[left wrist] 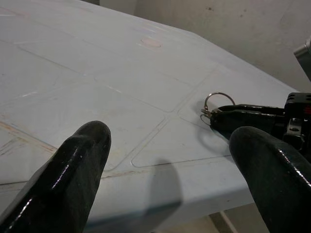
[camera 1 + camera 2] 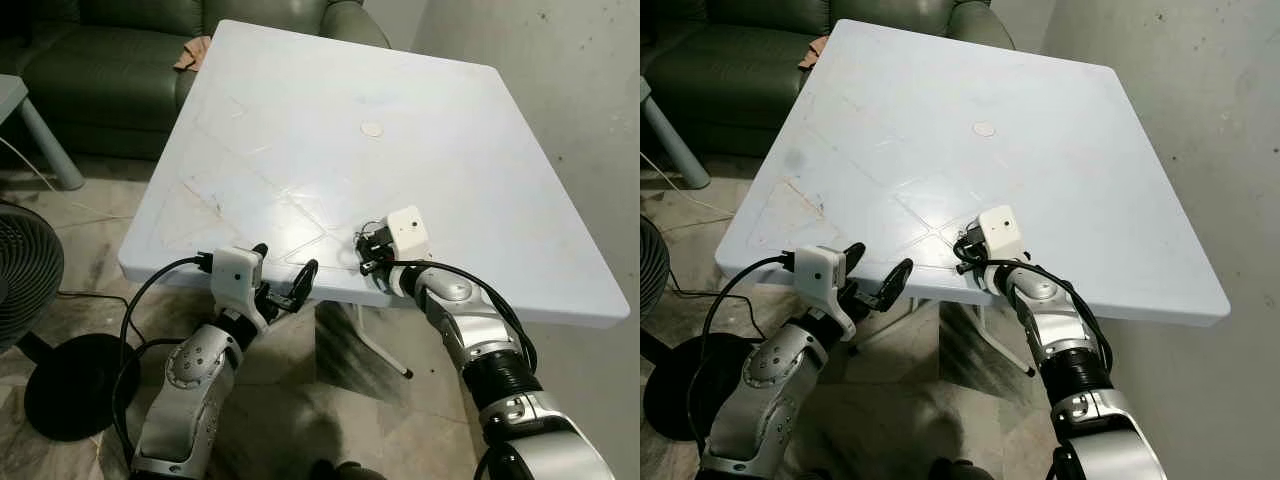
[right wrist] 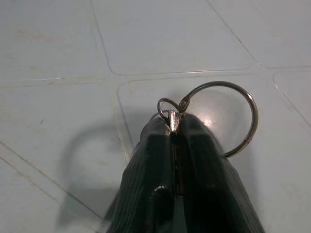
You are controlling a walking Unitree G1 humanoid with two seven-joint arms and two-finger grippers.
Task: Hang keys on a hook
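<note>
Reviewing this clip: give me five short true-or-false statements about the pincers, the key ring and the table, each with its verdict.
1. The right pincer is shut on the key ring. True.
2. The left pincer is shut. False: its fingers stand apart, holding nothing.
3. The key ring already hangs on a hook. False: it is at the pincer tip, just over the white table.
4. A dark green sofa stands beyond the table. True.
5. The left pincer is at the table's far edge. False: it is at the near edge, beside the right one.

Keys [image 3: 214, 116] held over table [image 2: 300, 120], sofa [image 2: 110, 60] behind, fan [image 2: 25, 280] left.
</note>
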